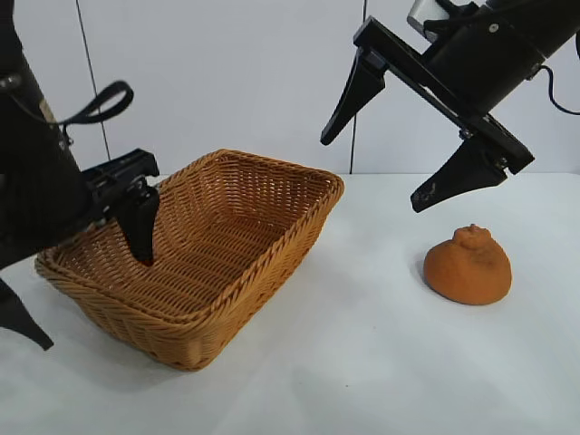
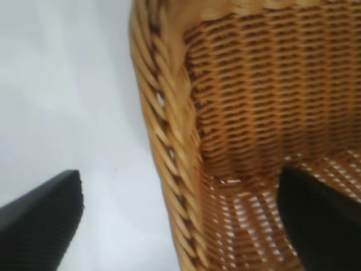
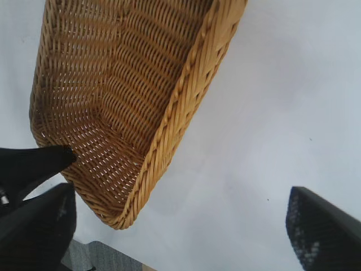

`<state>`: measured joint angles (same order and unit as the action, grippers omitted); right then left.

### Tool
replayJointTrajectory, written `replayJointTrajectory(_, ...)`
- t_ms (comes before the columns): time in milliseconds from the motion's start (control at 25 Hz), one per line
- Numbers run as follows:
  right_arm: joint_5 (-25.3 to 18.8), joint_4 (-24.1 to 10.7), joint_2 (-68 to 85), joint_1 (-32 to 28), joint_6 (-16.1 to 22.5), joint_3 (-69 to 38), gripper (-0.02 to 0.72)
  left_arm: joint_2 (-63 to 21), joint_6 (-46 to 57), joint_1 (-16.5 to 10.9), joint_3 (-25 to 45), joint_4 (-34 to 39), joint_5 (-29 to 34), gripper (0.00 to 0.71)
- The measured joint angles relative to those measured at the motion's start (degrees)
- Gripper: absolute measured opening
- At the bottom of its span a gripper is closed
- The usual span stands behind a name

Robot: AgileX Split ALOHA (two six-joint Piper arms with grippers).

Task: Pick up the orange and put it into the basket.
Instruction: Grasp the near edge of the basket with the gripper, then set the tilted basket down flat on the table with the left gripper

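The orange (image 1: 468, 265) sits on the white table at the right, well apart from the basket (image 1: 308, 237), a tan wicker basket with nothing in it at the left. My right gripper (image 1: 372, 174) hangs open above the table between the basket and the orange, higher than both and touching nothing. In the right wrist view that gripper (image 3: 181, 197) has bare table between its fingers and the basket (image 3: 186, 96) beyond; the orange is out of that view. My left gripper (image 1: 91, 304) stands open astride the basket's near left rim (image 2: 169, 124), one finger inside and one outside.
The white table (image 1: 362, 362) runs back to a white wall. Its edge, with grey floor beyond it (image 3: 101, 254), shows past the basket's near corner in the right wrist view. The left arm's black finger (image 3: 34, 164) reaches into the basket there.
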<state>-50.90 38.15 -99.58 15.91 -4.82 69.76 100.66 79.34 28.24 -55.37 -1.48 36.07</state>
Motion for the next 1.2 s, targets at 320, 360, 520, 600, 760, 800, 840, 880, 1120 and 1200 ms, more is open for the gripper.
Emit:
replayJointTrajectory(320,-0.46,0.00,0.00,0.00,0.00,0.00,0.694,5.06,0.45,0.00,0.00,0.34,-5.48,0.650)
replayJointTrajectory(360,-0.60,0.00,0.00,0.00,0.00,0.00,0.694,5.06,0.45,0.00,0.00,0.34,-5.59,0.636)
replayJointTrajectory(520,-0.92,0.00,0.00,0.00,0.00,0.00,0.694,5.06,0.45,0.00,0.00,0.23,-5.71,0.475)
replayJointTrajectory(600,-0.92,0.00,0.00,0.00,0.00,0.00,0.694,5.06,0.45,0.00,0.00,0.23,-5.71,0.335)
replayJointTrajectory(760,-0.97,0.00,0.00,0.00,0.00,0.00,0.694,5.06,1.31,-0.11,0.00,-0.24,-5.68,0.098)
replayJointTrajectory(800,-0.98,0.00,0.00,0.00,0.00,0.00,0.694,5.06,1.23,-0.18,-0.07,-0.24,-5.90,0.086)
replayJointTrajectory(840,-0.98,0.00,0.00,0.00,0.00,0.00,0.694,5.06,1.07,-0.32,-0.07,-0.33,-5.95,0.086)
replayJointTrajectory(880,-1.03,0.00,0.00,0.00,0.00,0.00,0.694,5.06,0.59,-0.58,-0.25,-0.76,-5.73,0.086)
replayJointTrajectory(1120,-1.16,0.00,0.00,0.00,0.00,0.00,0.694,5.06,-14.36,-6.55,-4.73,-7.43,-3.25,0.085)
replayJointTrajectory(1200,-1.16,0.00,0.00,0.00,0.00,0.00,0.694,5.18,-20.65,-9.14,-6.48,-11.03,-1.82,0.085)
